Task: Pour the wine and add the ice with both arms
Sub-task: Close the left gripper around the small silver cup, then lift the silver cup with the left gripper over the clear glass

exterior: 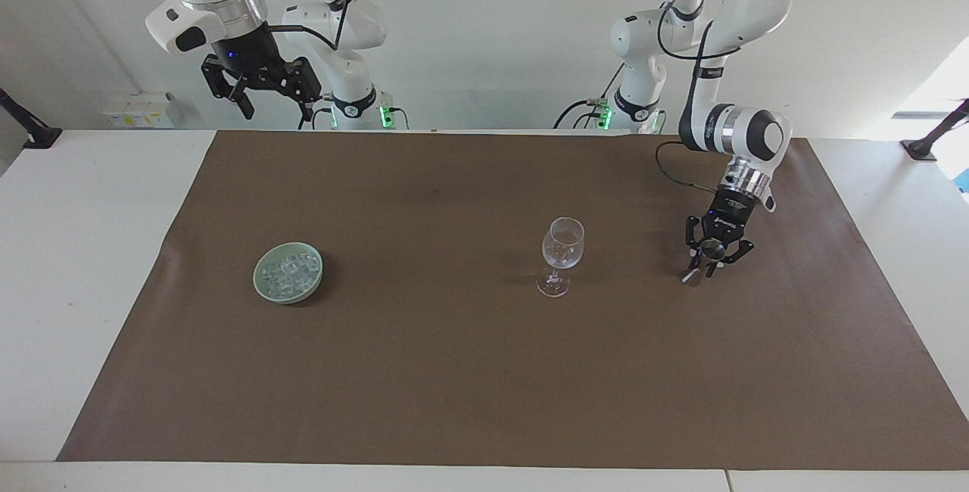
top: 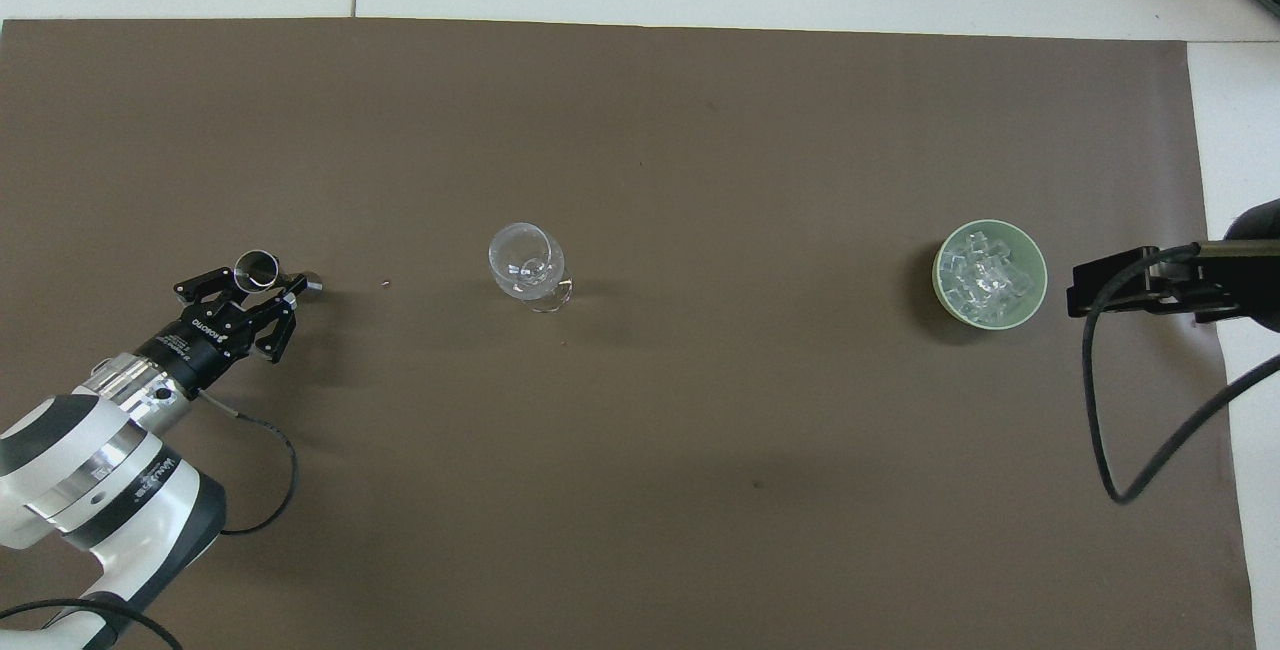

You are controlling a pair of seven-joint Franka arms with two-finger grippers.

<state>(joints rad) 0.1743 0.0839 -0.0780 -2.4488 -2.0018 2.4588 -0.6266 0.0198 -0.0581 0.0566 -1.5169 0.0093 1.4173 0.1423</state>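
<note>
Under the left claw (exterior: 712, 259), toward the left arm's end of the counter (exterior: 91, 250), stands a small metal measuring cup (top: 258, 269), a double-ended jigger by the look of it. Brown mat (exterior: 454, 371) covers most of the counter.

Risks, as judged from here: the cup is narrow, smooth and metal, so a grip set off-centre could let it slip or twist on lifting; any tilt on the way to the wine glass (exterior: 562, 250) would spill whatever it carries. The glass is tall on a thin stem, so a nudge from the cup or the claw during pouring could topple it.

Left claw: drawn in narrow, fingers closing on the cup at its narrow waist; cup not yet lifted, its foot on the mat. Glass stands well apart from this claw, toward the middle of the mat.

Right claw (exterior: 261, 83): spread wide, holding nothing, waiting high over the counter's edge at its own end. Ice (top: 988, 272) lies heaped in a green bowl (top: 942, 295) on the mat, well below that claw.
</note>
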